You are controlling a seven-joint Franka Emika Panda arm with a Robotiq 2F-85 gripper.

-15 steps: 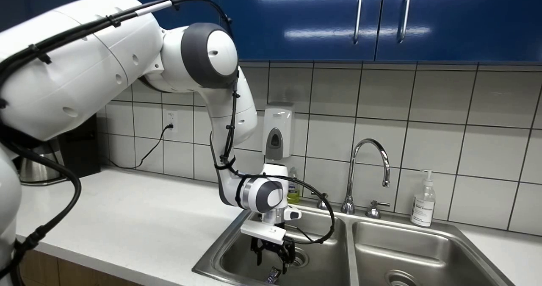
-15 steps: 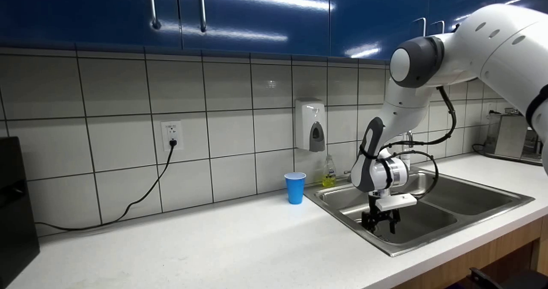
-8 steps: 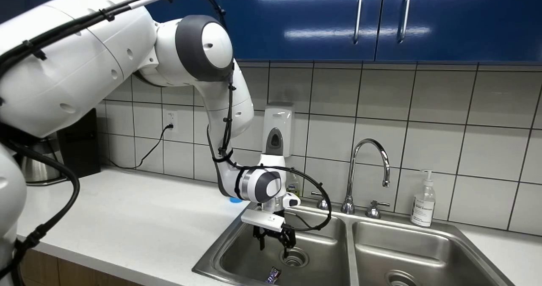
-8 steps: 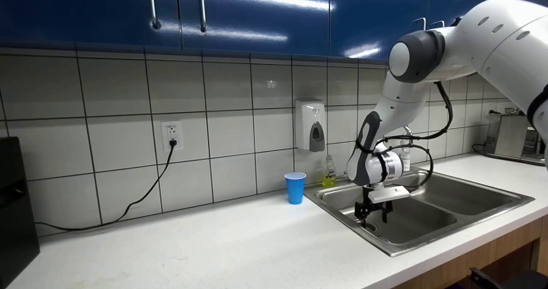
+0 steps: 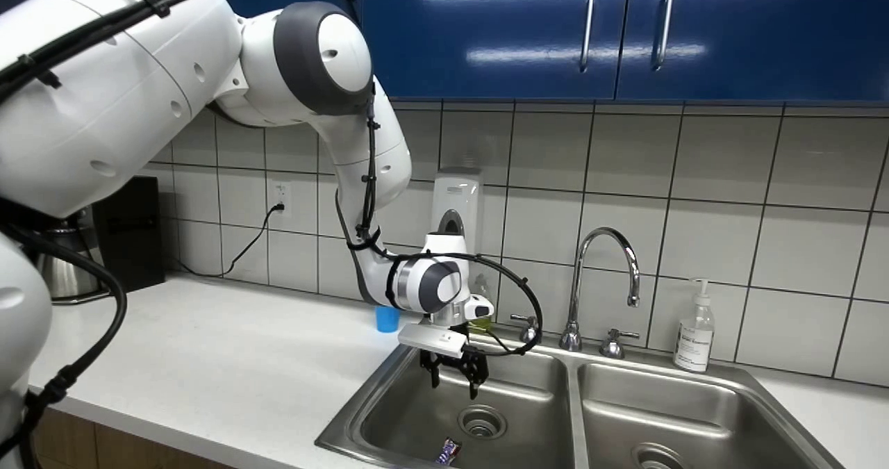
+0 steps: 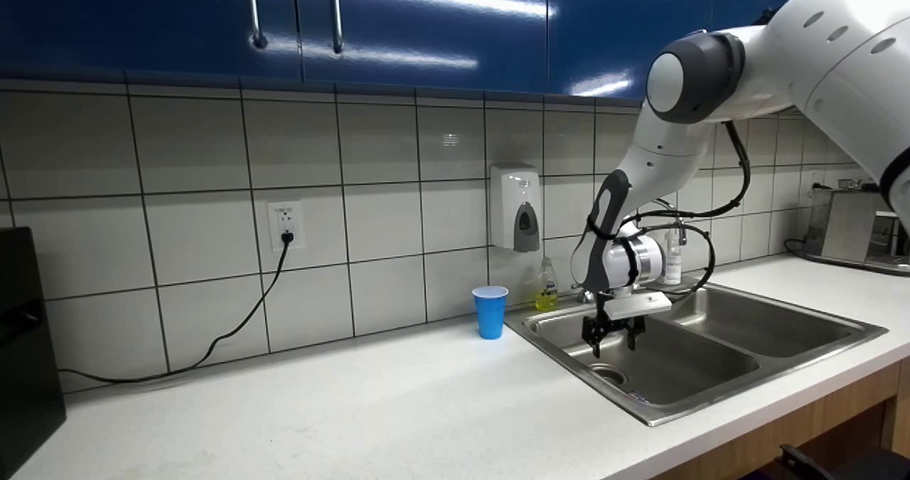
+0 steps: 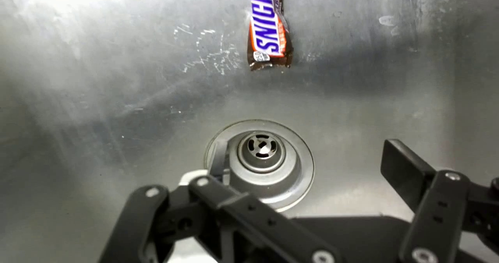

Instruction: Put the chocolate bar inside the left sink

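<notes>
Fingers (image 7: 405, 173) spread wide and gripping nothing, I hang over the left sink (image 5: 528, 413), where the chocolate bar (image 7: 269, 29) lies near the drain (image 7: 260, 165), with a blue cup (image 6: 490, 314) on the counter (image 6: 398, 395) beside it and the tap (image 5: 576, 295) and pump bottle (image 5: 694, 340) behind.

Bar (image 7: 269, 31): dk brown wrapper, wht panel, purple-blue ltrs, red-orange edging. L sink (image 5: 531, 424): silver-gry, pale scratch marks. Gripper (image 5: 454, 389): blk. Arm (image 6: 668, 149): wht w/ dk gry joint caps. From here cabs (image 6: 426, 35) read glossy blue w/ wht light streaks; tiles (image 5: 708, 240) pale gry, dk grid lines. Counter (image 6: 355, 412) wht. Cup (image 6: 490, 316) bright blue, whitish inside. Dispenser (image 6: 505, 206) wht, gry front. Soap (image 6: 546, 300) yellow-grn.
</notes>
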